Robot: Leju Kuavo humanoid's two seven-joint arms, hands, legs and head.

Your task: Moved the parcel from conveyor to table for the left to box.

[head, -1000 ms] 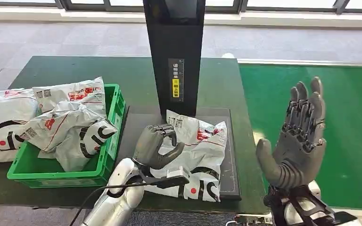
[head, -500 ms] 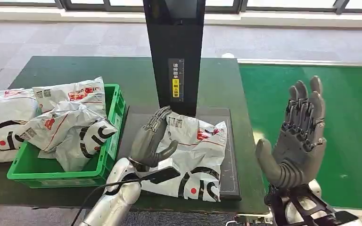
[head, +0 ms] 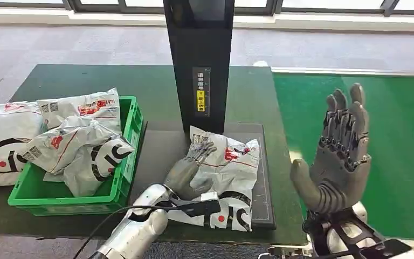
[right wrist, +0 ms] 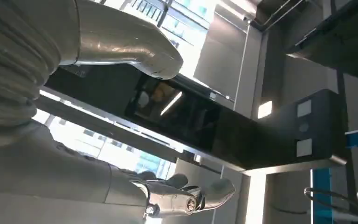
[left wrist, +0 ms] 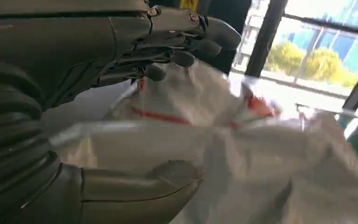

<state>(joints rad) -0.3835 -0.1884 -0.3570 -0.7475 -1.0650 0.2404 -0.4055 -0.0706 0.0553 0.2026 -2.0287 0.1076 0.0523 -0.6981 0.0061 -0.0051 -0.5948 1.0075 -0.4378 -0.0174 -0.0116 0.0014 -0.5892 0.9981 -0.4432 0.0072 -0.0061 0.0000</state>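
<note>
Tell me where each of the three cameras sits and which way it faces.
Head view: high on the body, looking forward and down at the table; both arms show.
Left wrist view: behind the left hand, facing the parcel it reaches over.
Right wrist view: behind the raised right hand, facing up at a dark scanner stand.
Shared: head and left wrist views both show the left hand over the parcel.
</note>
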